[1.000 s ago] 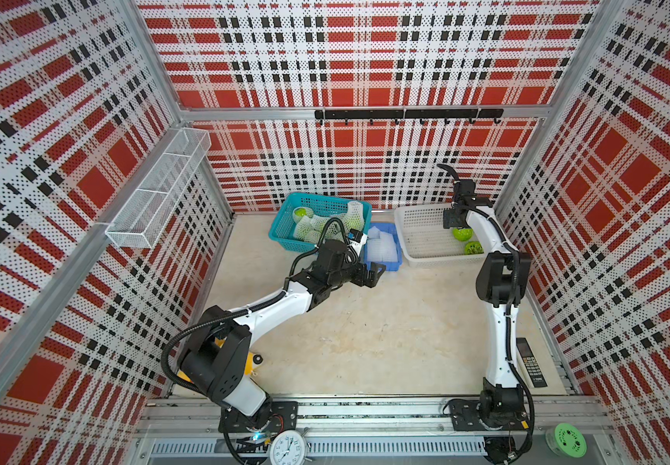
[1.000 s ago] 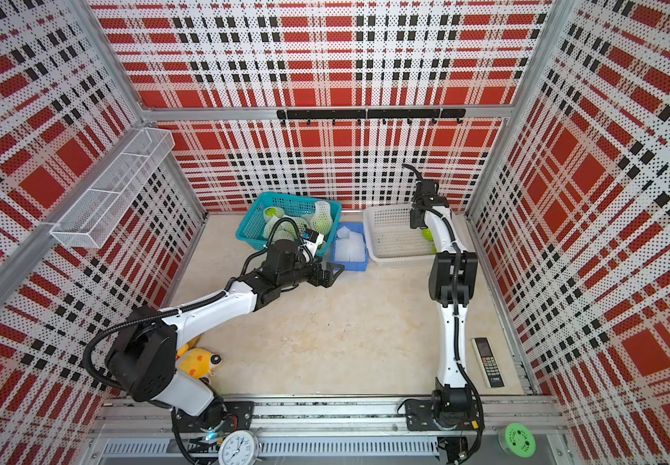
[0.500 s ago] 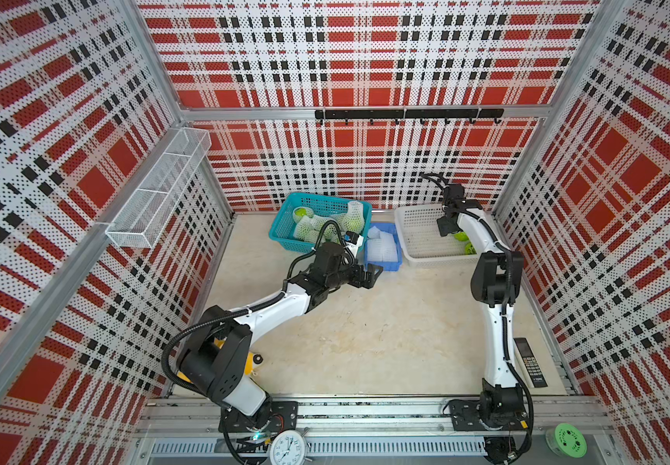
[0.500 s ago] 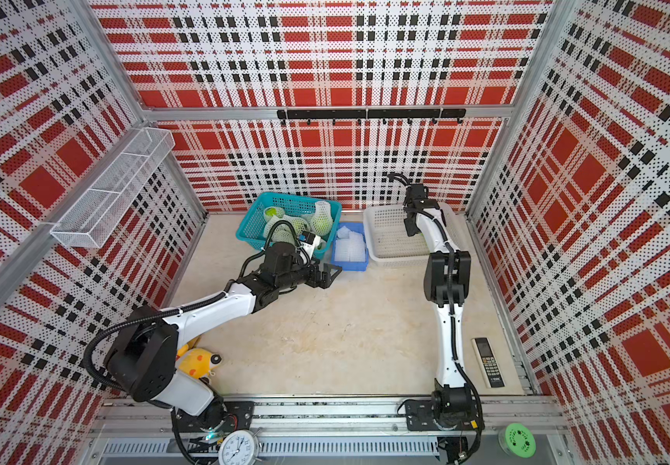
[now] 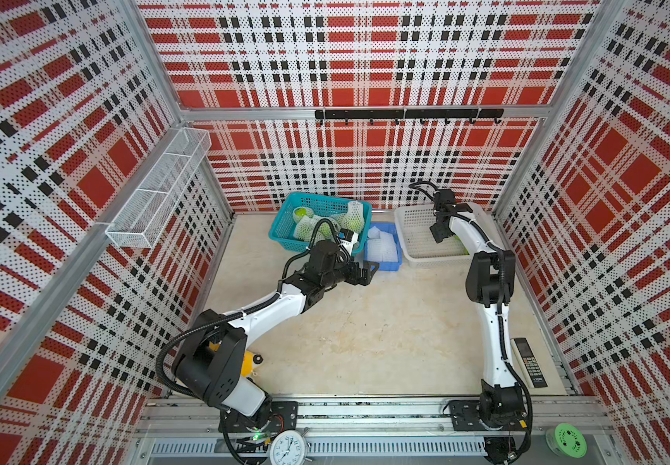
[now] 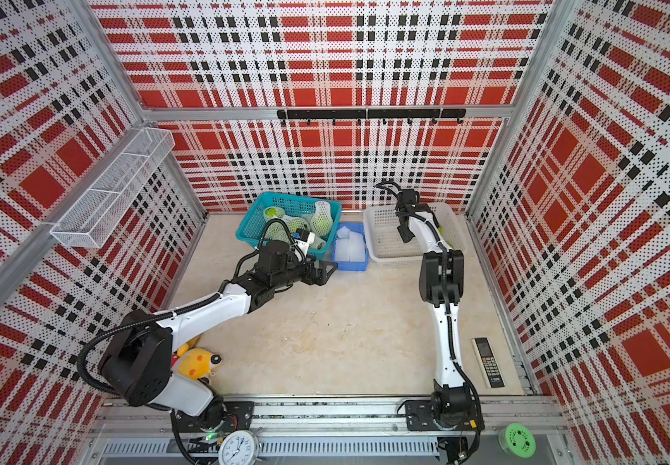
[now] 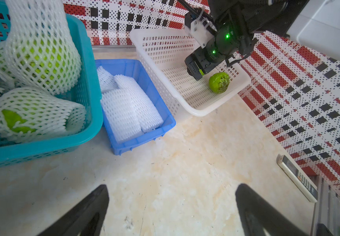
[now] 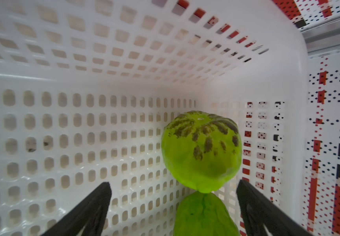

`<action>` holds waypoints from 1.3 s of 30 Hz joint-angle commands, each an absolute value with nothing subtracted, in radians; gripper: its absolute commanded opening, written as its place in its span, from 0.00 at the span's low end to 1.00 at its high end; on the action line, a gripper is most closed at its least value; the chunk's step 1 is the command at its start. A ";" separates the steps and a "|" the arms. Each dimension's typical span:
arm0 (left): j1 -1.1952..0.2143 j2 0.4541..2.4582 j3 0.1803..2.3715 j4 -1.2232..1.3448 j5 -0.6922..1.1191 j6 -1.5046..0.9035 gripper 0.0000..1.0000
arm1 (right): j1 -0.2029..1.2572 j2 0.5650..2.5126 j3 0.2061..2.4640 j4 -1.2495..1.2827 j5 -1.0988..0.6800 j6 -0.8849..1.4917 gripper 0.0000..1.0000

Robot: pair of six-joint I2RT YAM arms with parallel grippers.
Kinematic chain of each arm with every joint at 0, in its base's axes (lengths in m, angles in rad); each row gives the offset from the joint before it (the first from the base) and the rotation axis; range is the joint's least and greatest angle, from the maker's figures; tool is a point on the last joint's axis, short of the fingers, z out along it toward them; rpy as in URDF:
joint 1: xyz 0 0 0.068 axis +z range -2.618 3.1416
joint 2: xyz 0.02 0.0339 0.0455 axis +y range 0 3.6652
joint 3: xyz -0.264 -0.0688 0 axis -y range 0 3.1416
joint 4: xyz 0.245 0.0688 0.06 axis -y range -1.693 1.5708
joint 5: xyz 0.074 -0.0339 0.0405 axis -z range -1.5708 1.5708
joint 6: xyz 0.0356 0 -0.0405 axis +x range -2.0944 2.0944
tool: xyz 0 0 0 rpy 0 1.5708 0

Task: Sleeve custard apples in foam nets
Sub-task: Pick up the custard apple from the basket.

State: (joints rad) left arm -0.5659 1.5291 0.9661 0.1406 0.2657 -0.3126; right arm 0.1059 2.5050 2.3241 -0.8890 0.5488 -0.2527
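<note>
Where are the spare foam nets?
In both top views the foam nets lie in the small blue tray at the back, between the teal basket and the white lattice basket.

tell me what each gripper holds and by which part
Nothing is held. The left gripper is open over the table; the right gripper is open in the white basket, jaws clear of the custard apples.

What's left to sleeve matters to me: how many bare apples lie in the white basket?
2. Both sit by the basket wall, touching: a dark-marked apple and, nearer the open right gripper, a plain apple. More could hide behind the arm.
</note>
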 commanded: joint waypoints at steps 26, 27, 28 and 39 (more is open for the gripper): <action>-0.572 1.548 1.005 0.124 0.259 -0.307 0.99 | 0.034 2.587 2.367 -0.880 0.470 -0.195 0.92; -0.572 1.549 1.005 0.124 0.259 -0.306 0.99 | 0.034 2.588 2.368 -0.880 0.465 -0.191 0.91; -0.572 1.548 1.003 0.124 0.258 -0.308 0.99 | 0.035 2.588 2.368 -0.876 0.457 -0.189 0.89; -0.572 1.535 0.988 0.117 0.247 -0.306 0.99 | 0.034 2.558 2.360 -0.813 0.396 -0.157 0.91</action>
State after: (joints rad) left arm -0.5766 1.5402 0.9833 0.1249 0.2565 -0.3088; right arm 0.0307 2.5721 2.3402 -0.8524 0.4435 -0.1749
